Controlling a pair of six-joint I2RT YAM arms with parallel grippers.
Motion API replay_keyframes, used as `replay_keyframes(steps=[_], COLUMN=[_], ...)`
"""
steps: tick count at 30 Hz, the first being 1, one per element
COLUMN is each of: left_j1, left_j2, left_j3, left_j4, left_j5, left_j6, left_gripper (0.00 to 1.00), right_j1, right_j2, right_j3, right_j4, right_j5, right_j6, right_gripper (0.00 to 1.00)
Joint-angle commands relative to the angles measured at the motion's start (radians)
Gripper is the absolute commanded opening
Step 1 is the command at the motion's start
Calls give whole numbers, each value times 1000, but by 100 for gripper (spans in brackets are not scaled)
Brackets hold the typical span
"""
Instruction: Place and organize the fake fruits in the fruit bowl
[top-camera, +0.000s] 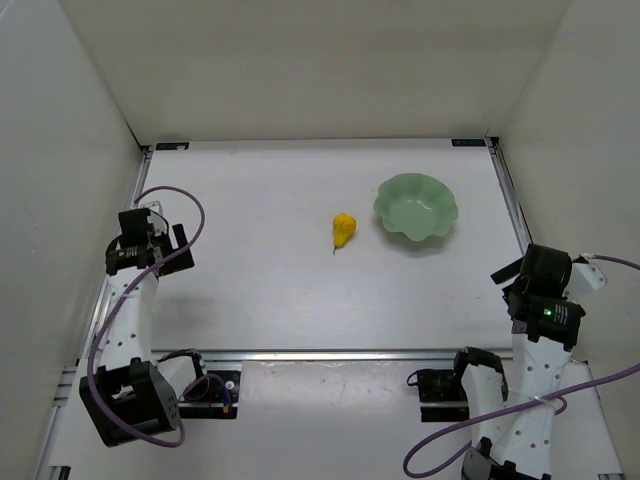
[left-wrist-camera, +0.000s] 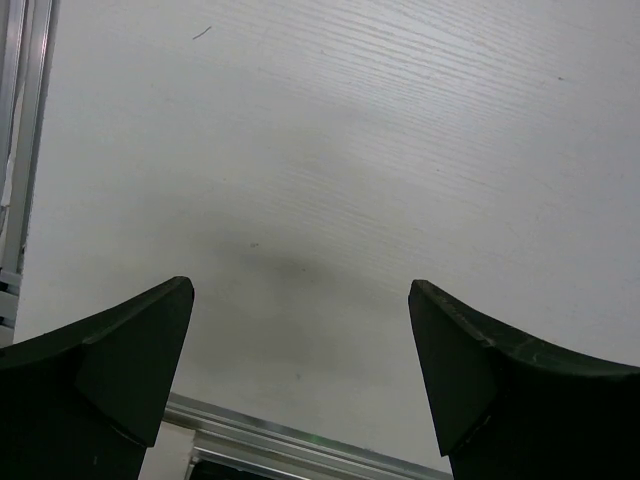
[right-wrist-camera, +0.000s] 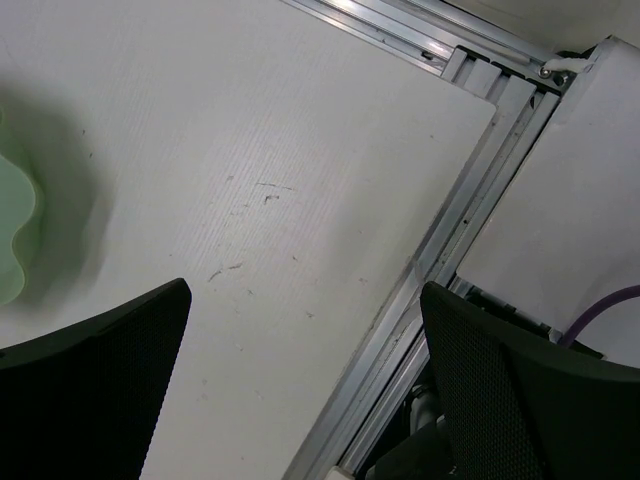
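Observation:
A small yellow pear (top-camera: 343, 229) lies on the white table near the middle, its stem pointing toward me. The pale mint-green scalloped bowl (top-camera: 416, 207) stands empty just to its right; a sliver of its rim shows at the left edge of the right wrist view (right-wrist-camera: 14, 235). My left gripper (top-camera: 172, 248) is open and empty at the table's left side, far from the pear; its wrist view (left-wrist-camera: 300, 300) shows only bare table. My right gripper (top-camera: 508, 272) is open and empty at the table's right edge (right-wrist-camera: 305, 300), below the bowl.
White walls enclose the table on the left, back and right. Aluminium rails run along the table's edges (top-camera: 330, 354) (right-wrist-camera: 400, 300). Purple cables (top-camera: 190, 205) loop beside both arm bases.

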Motion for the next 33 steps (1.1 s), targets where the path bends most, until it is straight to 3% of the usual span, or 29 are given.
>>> replay_keyframes(steps=[1,4,7,8,10,14,18,24,33], left_j1=[-4,-45,-213,-331,-445,-726,-850,-940,-967], left_j2=[-9,60,302,371,538,764,1004,1137,1301], left_j3=[-4,58,309,485,653,1079,1288,1319,1353], left_j4=[17,-39,-184,-225,-279,-355,-356,-253,-147], left_j5=[69,124,37,8,-26,43,93,173,64], left_j6=[68,97,120,141,158,206,217,166,129], left_gripper=[100,100,100,100,100,100,100,100,100], right_j1=[2,2,11,11,22,33,33,42,63], right_j2=[-6,18,29,38,48,78,78,45,26], right_j3=[-14,-3,-3,-3,-12,-23,-46,-66,-28], right_j4=[34,54,134,155,212,261,283,283,220], right_j5=[6,-39,-155,-183,-250,-318,-318,-298,-266], right_j6=[-25,-71,-167,-196,-206,-227,-247,-270,-310], right_gripper=[100,100,100,100,100,100,100,100,100])
